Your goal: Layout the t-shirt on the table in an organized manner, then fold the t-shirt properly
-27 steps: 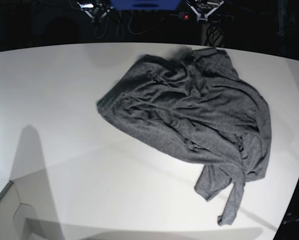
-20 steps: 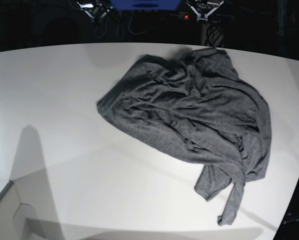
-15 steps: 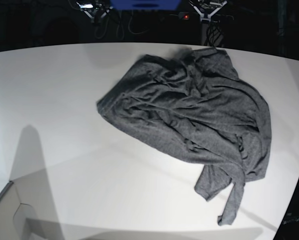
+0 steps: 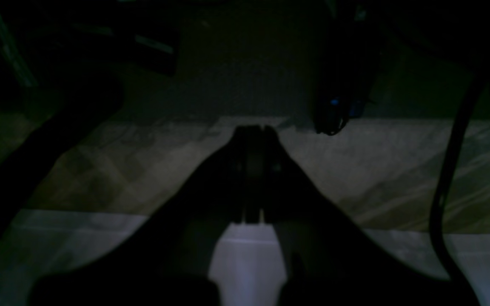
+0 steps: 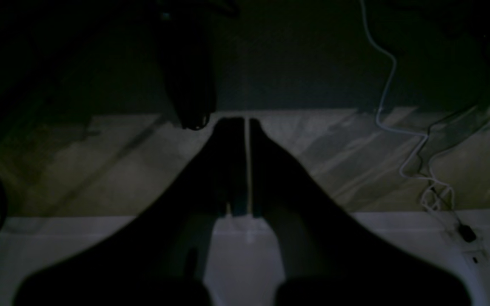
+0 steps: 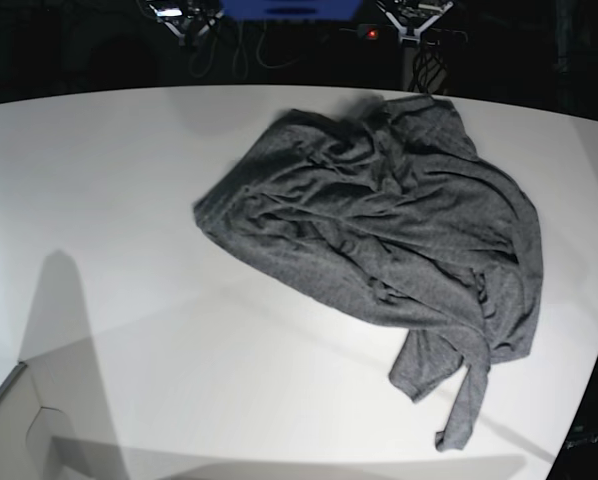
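Lying crumpled and unmoved right of centre on the white surface: grey shirt, one sleeve trailing near the right edge. Left tool and right tool closed, empty, far off. Laying-out not yet started.

Left pincer and right pincer both closed, holding nothing.

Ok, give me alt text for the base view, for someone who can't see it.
A crumpled dark grey t-shirt lies in a heap on a white table, toward the far right side, one part trailing toward the near right edge. No gripper touches it; dark surroundings lie beyond the table.
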{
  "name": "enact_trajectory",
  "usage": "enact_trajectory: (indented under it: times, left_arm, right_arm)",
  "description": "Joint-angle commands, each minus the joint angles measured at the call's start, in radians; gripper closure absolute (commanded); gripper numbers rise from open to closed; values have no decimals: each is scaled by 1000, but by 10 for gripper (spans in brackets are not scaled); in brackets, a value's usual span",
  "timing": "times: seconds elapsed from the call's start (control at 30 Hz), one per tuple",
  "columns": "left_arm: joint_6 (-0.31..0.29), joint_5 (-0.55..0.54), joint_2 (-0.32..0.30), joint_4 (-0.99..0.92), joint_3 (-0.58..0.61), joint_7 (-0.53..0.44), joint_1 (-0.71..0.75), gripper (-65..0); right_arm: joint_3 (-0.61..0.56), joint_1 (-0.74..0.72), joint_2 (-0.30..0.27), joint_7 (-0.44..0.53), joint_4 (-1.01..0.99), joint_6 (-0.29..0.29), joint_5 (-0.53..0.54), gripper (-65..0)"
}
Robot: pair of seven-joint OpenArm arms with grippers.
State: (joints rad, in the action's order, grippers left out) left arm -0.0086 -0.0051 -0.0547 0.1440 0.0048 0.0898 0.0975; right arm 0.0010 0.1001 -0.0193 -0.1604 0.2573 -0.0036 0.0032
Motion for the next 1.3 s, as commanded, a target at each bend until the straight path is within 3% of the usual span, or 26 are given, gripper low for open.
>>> enact_trajectory:
  times: [0.0, 0.47, 0.57, 0.93, 1.27]
  left_arm:
    - [6, 0, -3, 3, 2, 1, 8, -1]
    - [6, 1, -4, 4, 2, -3, 38, -1]
    - [5, -2, -35, 64, -1, -3, 86, -1]
    - [6, -3, -119, 661, -6, 3, 482, -1]
    - [12, -3, -142, 1270, -7, 3, 738, -1]
  right_arm:
    - [1, 5, -1, 2, 3, 9, -6, 0]
    - [0, 25, -3, 3, 3, 9, -6, 0]
    - [1, 83, -23, 9, 55, 9, -6, 0]
    - [6, 537, -69, 3, 779, 9, -6, 0]
    - [24, 795, -107, -35, 1428, 9, -6, 0]
